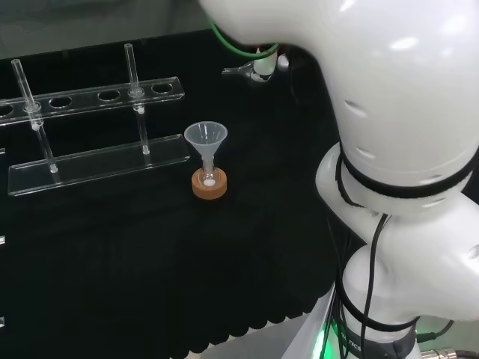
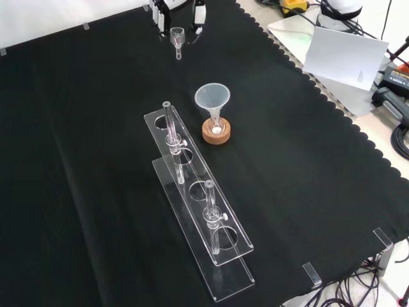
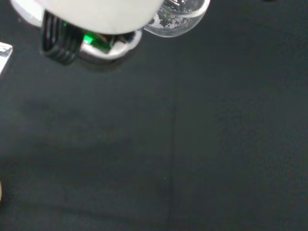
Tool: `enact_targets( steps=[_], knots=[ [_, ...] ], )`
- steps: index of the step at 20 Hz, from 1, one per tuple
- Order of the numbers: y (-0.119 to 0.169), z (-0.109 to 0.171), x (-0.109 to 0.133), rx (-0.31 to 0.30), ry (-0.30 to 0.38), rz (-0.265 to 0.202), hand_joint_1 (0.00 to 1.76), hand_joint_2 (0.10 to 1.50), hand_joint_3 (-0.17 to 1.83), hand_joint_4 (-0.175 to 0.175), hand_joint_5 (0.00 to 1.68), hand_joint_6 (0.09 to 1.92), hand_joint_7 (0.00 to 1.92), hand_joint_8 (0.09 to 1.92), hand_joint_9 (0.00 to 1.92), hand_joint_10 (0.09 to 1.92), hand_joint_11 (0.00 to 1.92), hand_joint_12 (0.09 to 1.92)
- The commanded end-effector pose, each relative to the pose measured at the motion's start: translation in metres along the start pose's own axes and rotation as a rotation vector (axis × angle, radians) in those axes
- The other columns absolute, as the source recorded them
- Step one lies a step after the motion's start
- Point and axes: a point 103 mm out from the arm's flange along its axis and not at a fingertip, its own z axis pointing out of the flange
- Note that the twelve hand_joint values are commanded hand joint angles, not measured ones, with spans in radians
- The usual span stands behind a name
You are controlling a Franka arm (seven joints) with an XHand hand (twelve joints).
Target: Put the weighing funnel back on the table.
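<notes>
The robot hand [image 2: 199, 15] is reaching in at the top edge of the front view. Its fingers are pinching the weighing funnel [image 2: 177, 36], which is hanging between them with its short stem pointing down toward the black cloth [image 2: 77, 160], well above it. The piece is sitting well apart from the big funnel [image 2: 212, 97] on its cork ring [image 2: 216, 133] and from the clear rack [image 2: 220, 252] with its glass tubes, so bare cloth is lying beneath it.

To do this step well, the robot hand should be coming down slowly until the glass is touching the surface. It should be tilting so that the piece is lying on its side rather than balancing on its stem, and only then spreading its fingers. Letting go too high is risking a drop and a roll across the cloth. Lifting straight up afterwards is the safest way of avoiding a snag on the rim.
</notes>
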Motion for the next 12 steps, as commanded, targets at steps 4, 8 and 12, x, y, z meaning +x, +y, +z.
enact_targets(
  steps=[4,8,12],
  knots=[
    [0.027,0.002,-0.031,0.017,0.078,0.032,1.16,0.63,0.57,0.175,1.59,0.09,1.18,0.45,1.49,0.09,1.24,0.74],
    [0.027,0.005,-0.037,0.047,0.131,0.055,1.16,0.63,0.57,0.175,1.59,0.09,1.18,0.45,1.49,0.09,1.24,0.74],
    [0.020,0.004,-0.041,0.069,0.164,0.081,1.16,0.63,0.57,0.175,1.59,0.09,1.18,0.46,1.49,0.09,1.24,0.74]
  ],
)
